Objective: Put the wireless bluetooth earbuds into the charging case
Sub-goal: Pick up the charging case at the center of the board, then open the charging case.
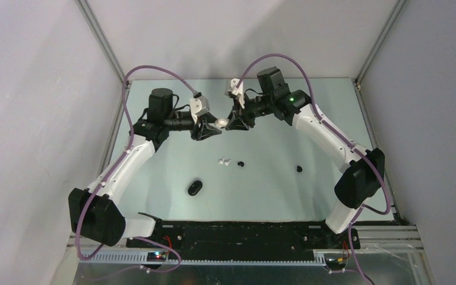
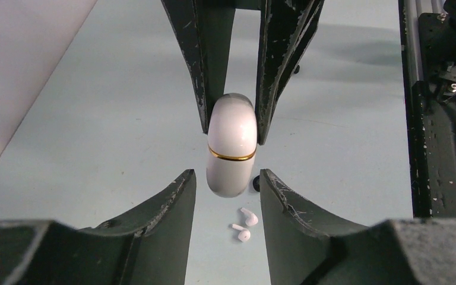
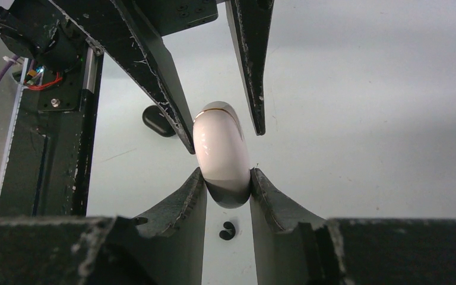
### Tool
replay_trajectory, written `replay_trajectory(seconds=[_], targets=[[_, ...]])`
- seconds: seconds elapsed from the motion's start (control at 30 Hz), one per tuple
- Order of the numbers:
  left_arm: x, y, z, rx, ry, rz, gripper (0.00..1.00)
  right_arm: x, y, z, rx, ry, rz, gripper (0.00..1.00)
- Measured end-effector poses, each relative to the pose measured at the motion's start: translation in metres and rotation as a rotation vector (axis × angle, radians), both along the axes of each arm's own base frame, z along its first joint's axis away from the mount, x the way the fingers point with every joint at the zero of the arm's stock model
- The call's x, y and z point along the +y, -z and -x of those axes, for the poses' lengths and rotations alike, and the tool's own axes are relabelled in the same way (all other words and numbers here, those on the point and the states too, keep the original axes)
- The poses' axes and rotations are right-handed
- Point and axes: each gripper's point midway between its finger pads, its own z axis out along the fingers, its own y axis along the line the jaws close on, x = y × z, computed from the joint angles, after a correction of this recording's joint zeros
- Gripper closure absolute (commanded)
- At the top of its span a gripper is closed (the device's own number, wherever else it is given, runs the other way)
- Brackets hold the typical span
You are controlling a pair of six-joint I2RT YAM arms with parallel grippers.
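white charging case (image 1: 222,122) held in mid-air between my two claws, lid closed at its gold band (image 2: 231,156)

my right claw (image 3: 227,178) is clenched on one end of the case. my left claw (image 2: 227,178) stands released around the other end, fingers just beside the shell. i judge the case light, rigid and glossy, so slippery; best pinched across its sides, clear of the band, so the lid can part. the two white earbuds (image 2: 243,225) lie on the table (image 1: 273,190) below, a black earbud (image 1: 240,163) just beside them, a second black earbud (image 1: 299,169) well apart to the right, a black case (image 1: 195,188) nearer my bases. the buds look tiny, smooth and apt to roll on the pale, flat surface. white walls (image 1: 225,35) close in on three sides.
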Motion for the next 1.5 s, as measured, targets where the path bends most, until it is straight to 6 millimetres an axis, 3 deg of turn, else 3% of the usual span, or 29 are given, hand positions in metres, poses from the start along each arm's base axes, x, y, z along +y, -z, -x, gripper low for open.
replay_trajectory(seconds=[0.23, 0.4, 0.47, 0.6, 0.7, 0.8, 1.3, 1.5], targets=[[0.0, 0.0, 0.001, 0.011, 0.0, 0.004, 0.55, 0.003, 0.003, 0.0, 0.009, 0.019, 0.008, 0.78], [-0.002, 0.0, 0.0, 0.029, 0.0, 0.011, 0.72, 0.004, 0.003, -0.001, 0.013, 0.031, 0.007, 0.78], [-0.002, 0.0, -0.001, 0.036, 0.002, 0.014, 0.82, 0.004, 0.003, -0.002, 0.012, 0.037, 0.007, 0.75], [-0.003, 0.001, -0.003, 0.052, 0.007, 0.021, 0.99, 0.004, 0.003, -0.004, 0.013, 0.047, 0.008, 0.56], [-0.002, 0.002, -0.004, 0.057, 0.008, 0.023, 1.0, 0.004, 0.003, -0.005, 0.024, 0.065, 0.009, 0.48], [-0.002, 0.004, -0.005, 0.068, 0.012, 0.026, 1.0, 0.003, 0.001, -0.011, 0.024, 0.094, 0.003, 0.46], [-0.003, 0.006, -0.009, 0.087, 0.037, 0.039, 1.0, -0.021, -0.022, -0.052, 0.031, 0.259, -0.048, 0.46], [-0.004, 0.008, -0.008, 0.107, 0.048, 0.045, 1.0, -0.021, -0.023, -0.056, 0.035, 0.278, -0.053, 0.46]])
